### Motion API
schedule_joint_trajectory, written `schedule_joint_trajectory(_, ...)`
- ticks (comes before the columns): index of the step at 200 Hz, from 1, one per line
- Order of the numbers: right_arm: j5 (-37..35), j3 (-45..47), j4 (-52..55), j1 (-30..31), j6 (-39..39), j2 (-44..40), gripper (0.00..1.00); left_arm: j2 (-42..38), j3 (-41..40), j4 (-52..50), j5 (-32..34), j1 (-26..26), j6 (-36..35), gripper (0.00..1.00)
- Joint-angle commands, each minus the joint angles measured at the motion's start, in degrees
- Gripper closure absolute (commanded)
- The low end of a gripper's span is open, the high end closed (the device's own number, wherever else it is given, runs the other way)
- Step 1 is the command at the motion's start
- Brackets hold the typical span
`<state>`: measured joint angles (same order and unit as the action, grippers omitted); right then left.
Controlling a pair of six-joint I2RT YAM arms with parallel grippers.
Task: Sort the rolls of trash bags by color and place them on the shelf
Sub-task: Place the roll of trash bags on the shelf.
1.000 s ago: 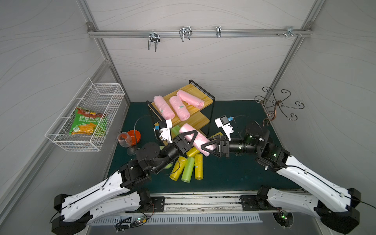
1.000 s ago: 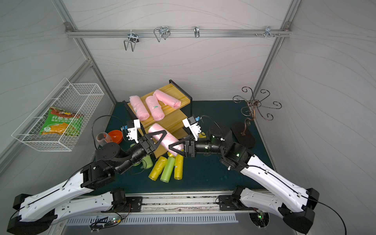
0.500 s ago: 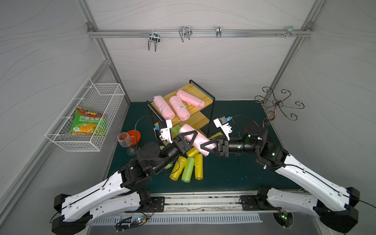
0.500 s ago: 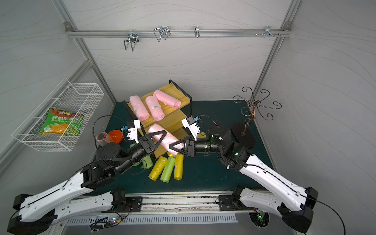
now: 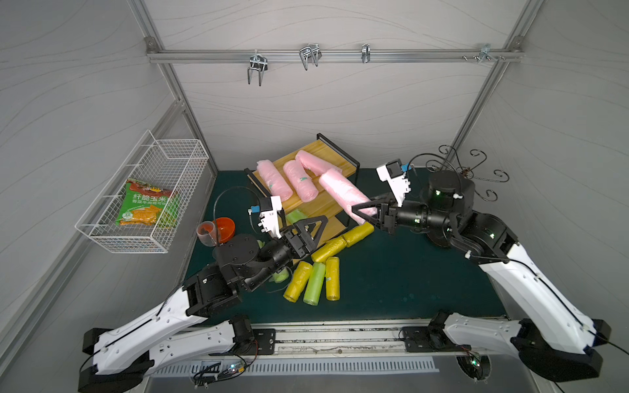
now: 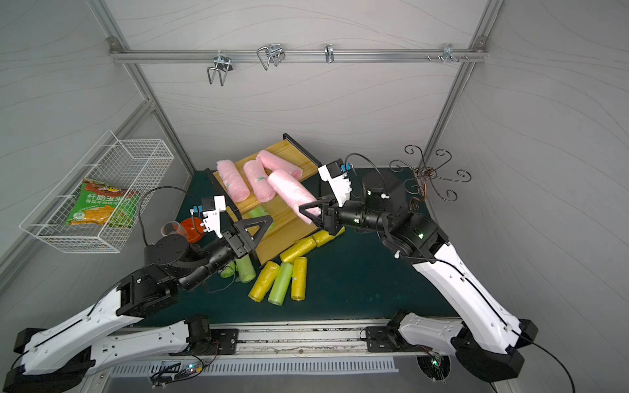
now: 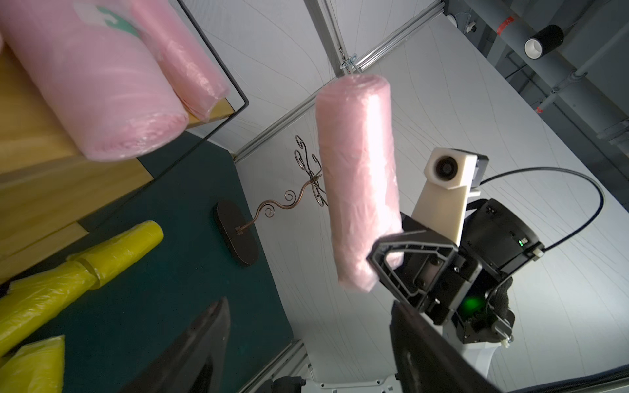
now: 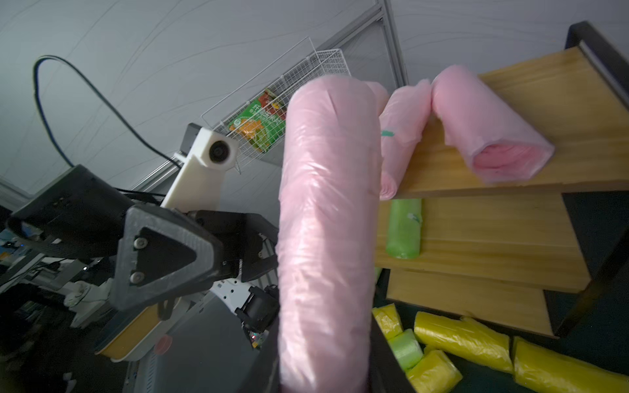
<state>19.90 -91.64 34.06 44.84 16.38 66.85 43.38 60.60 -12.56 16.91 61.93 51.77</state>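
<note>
I have the right tool (image 5: 360, 215) clamped on the near end of one pink plastic roll of trash bags (image 5: 342, 192). The roll hangs in the air and slants from the tool up toward the top board of the three-tier light wooden shelf in a black metal frame (image 5: 340, 160). The shelf stands at the far edge of the dark green worktop (image 5: 408, 279). I cannot tell whether the roll's far end touches anything up there. My left tool (image 5: 315, 234) has its jaws spread wide with nothing between them. It hovers over the shelf's lower boards, near the held roll but clear of it. Three other pink rolls (image 5: 299, 185) lie on the top board, two side by side and one angled behind them, so I count four pink. I count four lime green rolls: one on the middle board (image 5: 295, 216), one in a row on the worktop (image 5: 315, 282), and two partly hidden under my left arm (image 6: 245, 268). I also count four yellow rolls. Two lie end to end just beside the shelf's near right corner (image 5: 357, 233), and two flank the green one in that row (image 5: 297, 280), toward the middle of the near edge.
</note>
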Motion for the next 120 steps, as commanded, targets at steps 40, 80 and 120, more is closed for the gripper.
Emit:
schedule_joint_trajectory(40,-8.0,-19.6,4.0,-4.7,-19.0,17.2,1.0,-5.5,5.4,-9.7,4.7,0.0,-9.3,0.28)
schedule_joint_trajectory(80,-11.9,-29.8,5.3,-6.8,-23.3,26.9,1.0,-11.9,5.6,-22.0,11.0,0.0,-10.9,0.3)
schedule_joint_trajectory(120,-14.5,-39.7,9.3,-7.7,-25.4,35.6,1.0,-15.9,7.6,-38.1,19.1,0.0,-8.6,0.33)
